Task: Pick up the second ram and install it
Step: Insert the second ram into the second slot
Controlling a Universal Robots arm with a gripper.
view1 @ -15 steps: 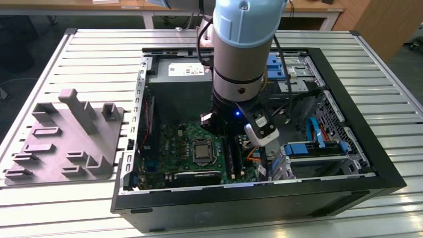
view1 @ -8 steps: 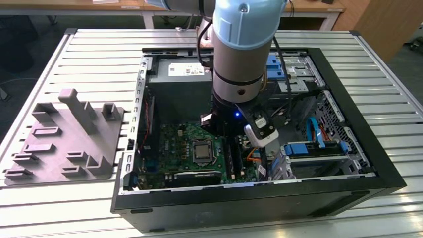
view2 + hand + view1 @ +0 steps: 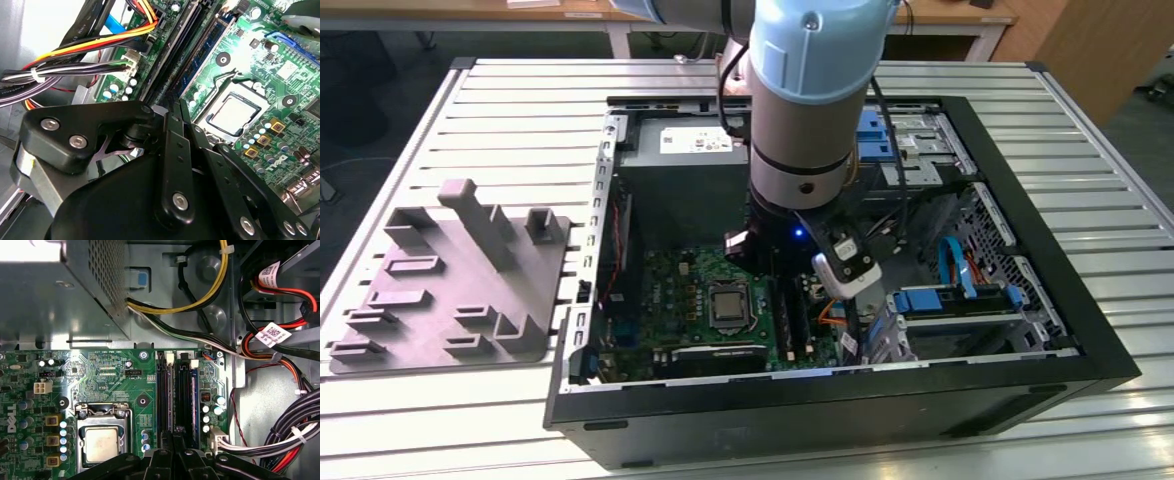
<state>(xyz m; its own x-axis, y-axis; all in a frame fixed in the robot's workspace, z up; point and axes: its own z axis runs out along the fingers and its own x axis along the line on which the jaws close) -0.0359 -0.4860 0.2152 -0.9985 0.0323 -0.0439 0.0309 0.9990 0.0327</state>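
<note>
Slatted metal table (image 3: 520,110); open PC case (image 3: 1067,300) on it, grey holder (image 3: 454,275) at the exterior view's left, well apart. Arm reaches down into the case; gripper (image 3: 172,435) sits over the memory slots, jaws clenched on the ram (image 3: 168,390) standing in a slot. Cables (image 3: 280,435) crowd just beside the slots; the CPU socket (image 3: 102,442) lies on the other side.

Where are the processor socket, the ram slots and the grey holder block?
processor socket (image 3: 101,444), first wrist view, metal lid centre.
ram slots (image 3: 176,392), first wrist view, middle of the dark slots.
grey holder block (image 3: 454,285), exterior view, flat base.
</note>
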